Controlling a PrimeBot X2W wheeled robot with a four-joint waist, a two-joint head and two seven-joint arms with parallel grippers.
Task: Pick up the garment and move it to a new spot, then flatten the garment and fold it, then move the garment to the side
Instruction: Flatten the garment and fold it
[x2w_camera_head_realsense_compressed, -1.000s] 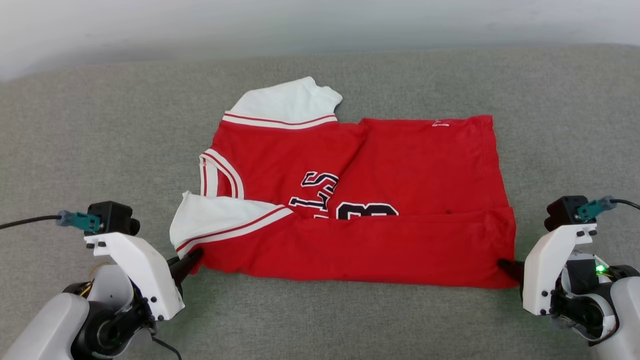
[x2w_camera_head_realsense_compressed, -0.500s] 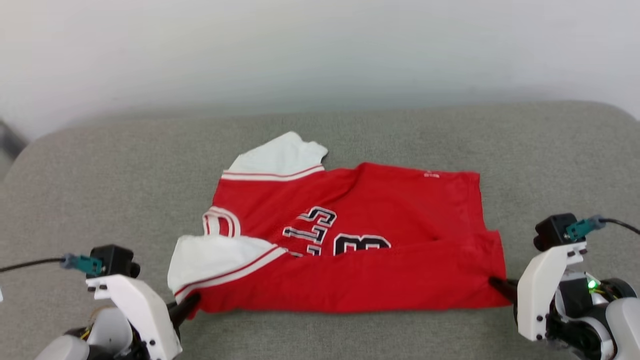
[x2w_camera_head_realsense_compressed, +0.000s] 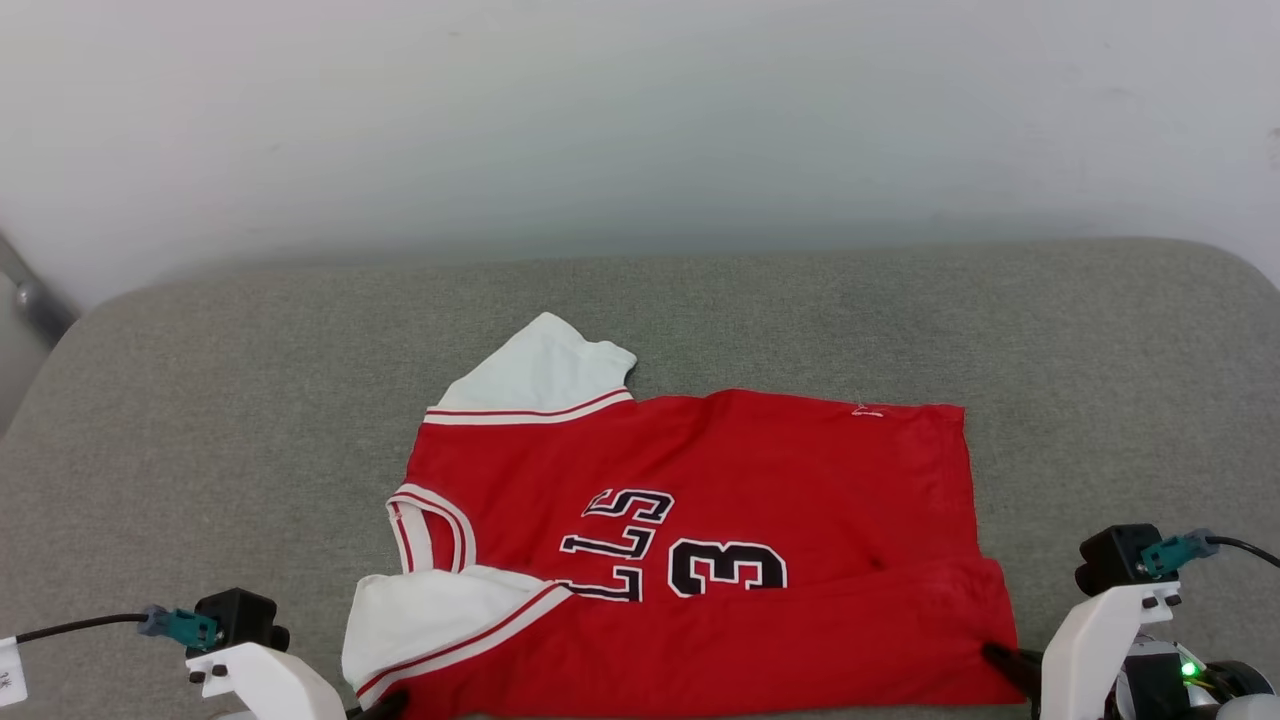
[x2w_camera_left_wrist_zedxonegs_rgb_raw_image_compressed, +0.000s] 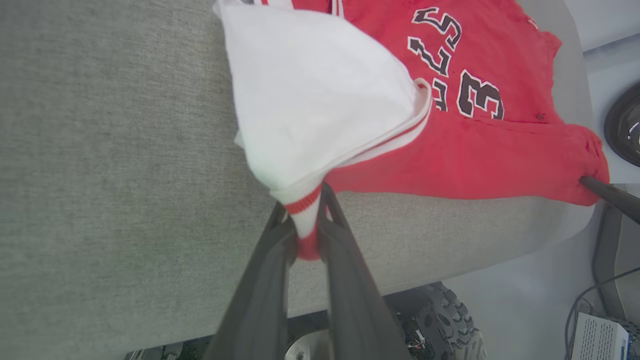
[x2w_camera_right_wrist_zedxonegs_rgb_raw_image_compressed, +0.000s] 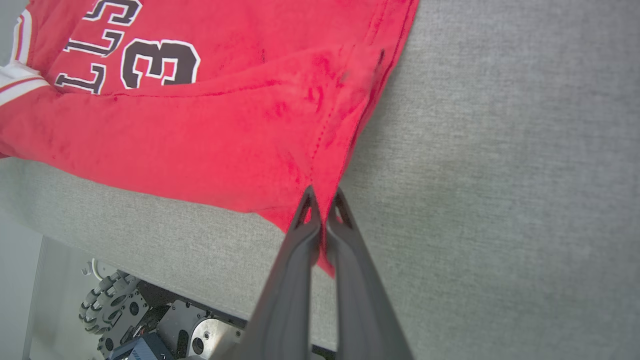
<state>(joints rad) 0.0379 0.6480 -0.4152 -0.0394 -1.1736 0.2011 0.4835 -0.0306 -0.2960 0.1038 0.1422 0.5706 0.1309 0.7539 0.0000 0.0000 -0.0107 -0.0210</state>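
The red garment (x2w_camera_head_realsense_compressed: 700, 540), with white sleeves and black "3" numerals, lies on the grey cushioned surface (x2w_camera_head_realsense_compressed: 200, 400), its near strip folded over the front. At the bottom left, my left gripper (x2w_camera_head_realsense_compressed: 388, 703) is shut on the corner of the near white sleeve; the left wrist view shows the striped cuff pinched between the fingers (x2w_camera_left_wrist_zedxonegs_rgb_raw_image_compressed: 305, 220) and the garment (x2w_camera_left_wrist_zedxonegs_rgb_raw_image_compressed: 450, 145) stretching away. My right gripper (x2w_camera_head_realsense_compressed: 993, 653) is shut on the garment's near right hem corner, and the right wrist view shows red fabric (x2w_camera_right_wrist_zedxonegs_rgb_raw_image_compressed: 225, 125) pinched at the fingertips (x2w_camera_right_wrist_zedxonegs_rgb_raw_image_compressed: 322, 210).
A pale wall (x2w_camera_head_realsense_compressed: 640, 120) rises behind the surface. The surface's near edge runs close under both grippers, with my wheeled base (x2w_camera_right_wrist_zedxonegs_rgb_raw_image_compressed: 100, 310) below it. The far white sleeve (x2w_camera_head_realsense_compressed: 540, 370) points toward the wall. Bare grey fabric surrounds the garment on the left, right and far sides.
The camera has pulled back and tilted up, showing more wall. Both grippers, still shut, have drawn the near strip toward me, uncovering more of the letters and the numeral.
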